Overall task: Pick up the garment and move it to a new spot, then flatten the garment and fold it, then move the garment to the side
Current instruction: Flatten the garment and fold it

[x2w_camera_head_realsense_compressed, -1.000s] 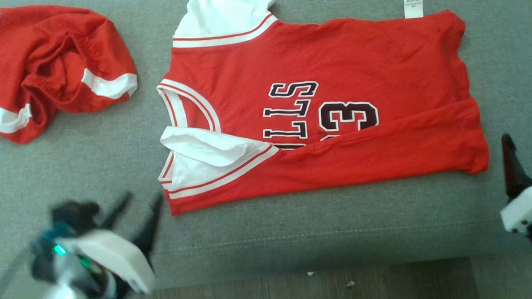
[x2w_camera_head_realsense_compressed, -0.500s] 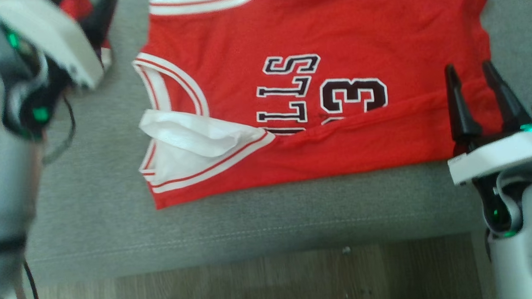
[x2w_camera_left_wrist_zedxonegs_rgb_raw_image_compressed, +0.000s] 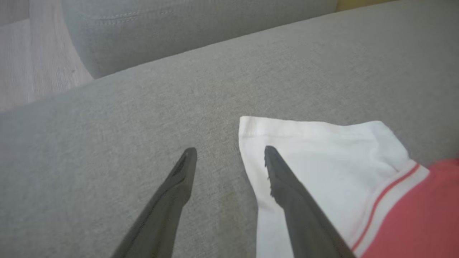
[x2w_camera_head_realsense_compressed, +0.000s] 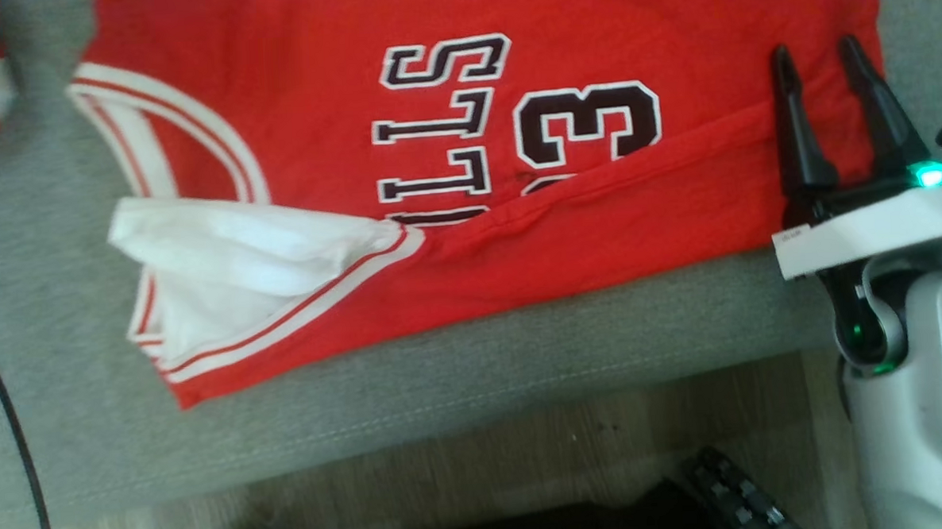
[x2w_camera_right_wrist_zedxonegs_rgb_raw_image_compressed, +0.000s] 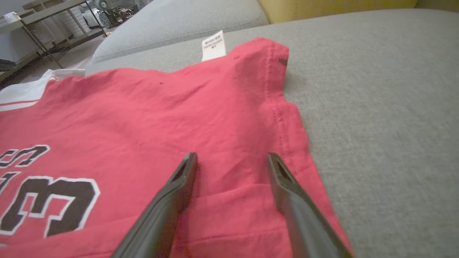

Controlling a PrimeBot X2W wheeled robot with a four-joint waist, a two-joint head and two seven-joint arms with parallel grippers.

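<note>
Head view: red jersey (x2w_camera_head_realsense_compressed: 667, 17) laid flat on grey sofa cushion (x2w_camera_head_realsense_compressed: 444, 377), near edge folded over. R gripper (x2w_camera_head_realsense_compressed: 814, 49) seen over hem corner, jaws spread, nothing held.
L wrist view: L gripper (x2w_camera_left_wrist_zedxonegs_rgb_raw_image_compressed: 229, 150) spread wide, empty; one finger over white sleeve (x2w_camera_left_wrist_zedxonegs_rgb_raw_image_compressed: 322, 161), other over bare cushion.
R wrist view: fingers held apart above hem; white label (x2w_camera_right_wrist_zedxonegs_rgb_raw_image_compressed: 214, 44) seen at far corner.

The jersey (x2w_camera_head_realsense_compressed: 465, 137) lies on the sofa (x2w_camera_head_realsense_compressed: 444, 377), across the upper frame. The right gripper (x2w_camera_head_realsense_compressed: 814, 47) is over its right edge. The left gripper (x2w_camera_left_wrist_zedxonegs_rgb_raw_image_compressed: 229, 149) straddles a sleeve (x2w_camera_left_wrist_zedxonegs_rgb_raw_image_compressed: 322, 161) edge. Floor (x2w_camera_head_realsense_compressed: 448, 472) lies along the bottom.
</note>
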